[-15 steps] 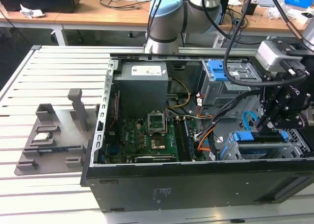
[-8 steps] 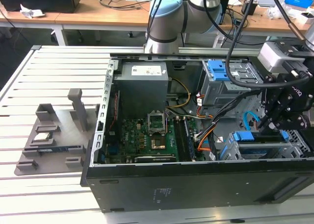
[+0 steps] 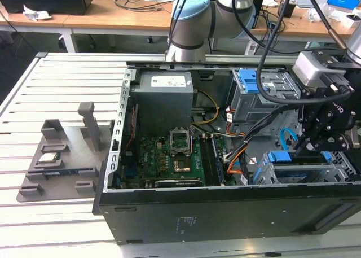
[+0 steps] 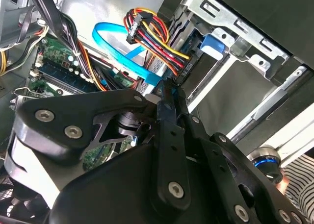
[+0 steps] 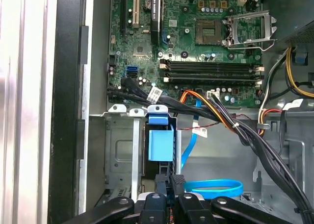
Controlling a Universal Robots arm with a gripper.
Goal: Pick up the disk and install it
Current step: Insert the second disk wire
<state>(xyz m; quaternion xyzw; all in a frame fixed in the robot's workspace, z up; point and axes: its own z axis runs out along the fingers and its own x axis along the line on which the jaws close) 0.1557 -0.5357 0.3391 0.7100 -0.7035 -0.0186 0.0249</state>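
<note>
The disk sits edge-on in the lower metal drive cage of the open computer case, at the exterior view's right. Its blue rail end shows, while the metal body is mostly hidden inside the slot. My gripper hangs just in front of that blue end. Its two black fingers are pressed together with nothing between them. The fingertips are close to the disk's edge; I cannot tell whether they touch it.
A thick bundle of black and coloured cables and a looped blue data cable run beside the cage. The motherboard lies beyond. A second cage with a blue latch stands behind. A grey fixture rests on the slatted table.
</note>
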